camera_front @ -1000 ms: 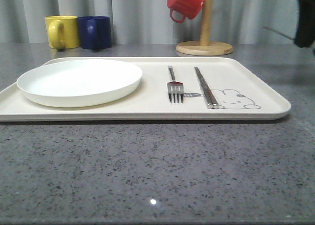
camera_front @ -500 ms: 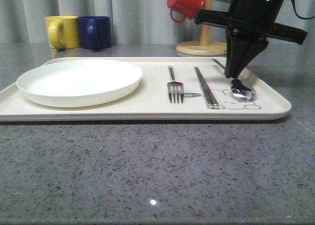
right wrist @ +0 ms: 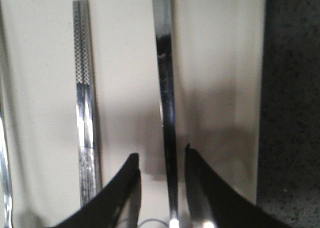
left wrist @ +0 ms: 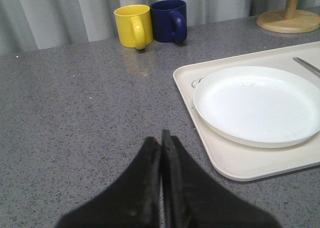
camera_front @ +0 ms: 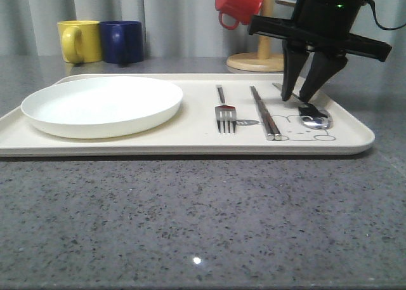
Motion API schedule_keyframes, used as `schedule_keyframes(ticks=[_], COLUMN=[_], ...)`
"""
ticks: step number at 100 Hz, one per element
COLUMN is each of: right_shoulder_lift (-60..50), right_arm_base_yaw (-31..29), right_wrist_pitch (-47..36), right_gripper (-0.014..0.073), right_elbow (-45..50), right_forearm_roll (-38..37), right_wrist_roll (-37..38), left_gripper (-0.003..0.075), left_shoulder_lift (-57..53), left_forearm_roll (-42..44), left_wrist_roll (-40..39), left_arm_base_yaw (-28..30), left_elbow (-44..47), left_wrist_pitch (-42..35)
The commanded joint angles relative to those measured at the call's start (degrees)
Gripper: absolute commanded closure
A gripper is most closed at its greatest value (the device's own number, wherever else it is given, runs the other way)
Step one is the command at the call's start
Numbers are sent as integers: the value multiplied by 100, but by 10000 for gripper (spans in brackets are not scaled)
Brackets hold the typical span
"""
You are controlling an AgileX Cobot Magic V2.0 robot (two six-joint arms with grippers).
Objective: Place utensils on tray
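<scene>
Right pincer (camera_front: 302, 99) spread astride the spoon (camera_front: 314, 117) on the tray (camera_front: 190, 134): release step; next, lift clear, I judge

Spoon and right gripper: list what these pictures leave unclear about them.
- Front view: the right gripper hides the middle of the spoon handle.
- Right wrist view: the spoon's bowl is cut off by the frame edge.
- Front view: the tray's rabbit drawing is partly covered by the spoon bowl.
</scene>
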Motion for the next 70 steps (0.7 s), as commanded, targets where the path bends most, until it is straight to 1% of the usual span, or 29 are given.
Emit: schedule_keyframes(ticks=[1, 15, 20, 24, 29, 30, 32, 33, 35, 36, 39, 43, 58, 70], right_shoulder_lift=[-405, -659, -805, -900, -1059, -1079, -1121, -1156, -1212, -1252, -1327, -1444, -1817, -2270], right_arm_base_yaw=[3, 3, 3, 3, 3, 3, 3, 3, 3, 3, 3, 3, -3, -137], right_wrist_pitch=[-197, -325, -357, -331, -266, -256, -237, -214, -194, -169, -136, -86, 65, -58], right_gripper=[279, 288, 314, 357, 462, 494, 526, 559, 591, 622, 667, 654, 654, 654], right_elbow=[-144, -144, -144, -144, -116, -115, -115, -115, -115, -115, -115, -115, -28, 478], right_forearm_roll=[-24, -317, -482, -584, -742, -792, -834, -877, -918, -954, -1052, -1143, -1438, -1491], right_wrist_roll=[-29, -66, -66, -66, -66, -66, -66, -66, -66, -66, -66, -66, -66, -66], left_gripper=[739, 739, 739, 739, 739, 739, 739, 739, 739, 739, 739, 739, 739, 739], left_shoulder_lift=[60, 60, 60, 60, 60, 60, 60, 60, 60, 60, 60, 60, 60, 60], left_forearm_roll=[-26, -26, -26, -26, -26, -26, -26, -26, -26, -26, -26, -26, -26, -26], left_wrist_roll=[-36, -36, -36, -36, -36, -36, -36, -36, -36, -36, -36, -36, -36, -36], left_arm_base_yaw=[-10, -10, -10, -10, -10, -10, -10, -10, -10, -10, -10, -10, -10, -10], left_elbow=[-146, -146, -146, -146, -146, -146, -146, -146, -146, -146, -146, -146, -146, -146], left_wrist_pitch=[-447, -447, -447, -447, -447, -447, -447, -447, -447, -447, -447, -447, -447, -447])
